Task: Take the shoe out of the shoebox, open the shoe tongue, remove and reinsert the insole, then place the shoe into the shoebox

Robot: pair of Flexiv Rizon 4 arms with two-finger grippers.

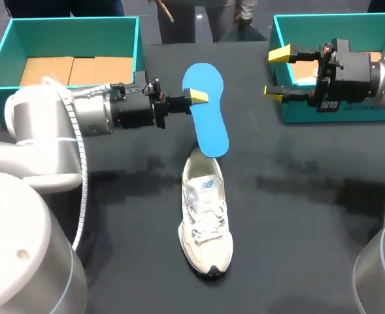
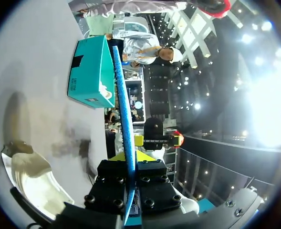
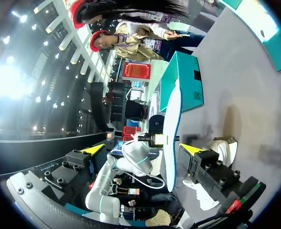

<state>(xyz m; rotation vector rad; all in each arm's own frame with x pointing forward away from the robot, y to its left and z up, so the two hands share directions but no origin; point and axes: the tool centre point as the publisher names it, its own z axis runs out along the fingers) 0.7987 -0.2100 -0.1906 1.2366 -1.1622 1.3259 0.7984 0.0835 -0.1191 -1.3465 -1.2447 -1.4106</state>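
Observation:
A white sneaker (image 1: 205, 219) (image 2: 30, 176) lies on the black table, toe toward the front edge; the left wrist view shows it below and beside the gripper. My left gripper (image 1: 196, 98) is shut on the edge of the blue insole (image 1: 205, 111), holding it above the table. In the head view the insole's near end lines up with the shoe's heel, but it is held well above the shoe. In the left wrist view the insole (image 2: 123, 105) runs edge-on out from between the fingers of the left gripper (image 2: 129, 155). My right gripper (image 1: 277, 73) stands open and empty beside the right shoebox (image 1: 336, 111). From the right gripper (image 3: 145, 149) the insole (image 3: 171, 129) shows ahead.
A second teal box (image 1: 68, 29) with cardboard inside stands at the back left. The right shoebox sits at the back right, partly hidden by my right arm. Bare black table surrounds the shoe.

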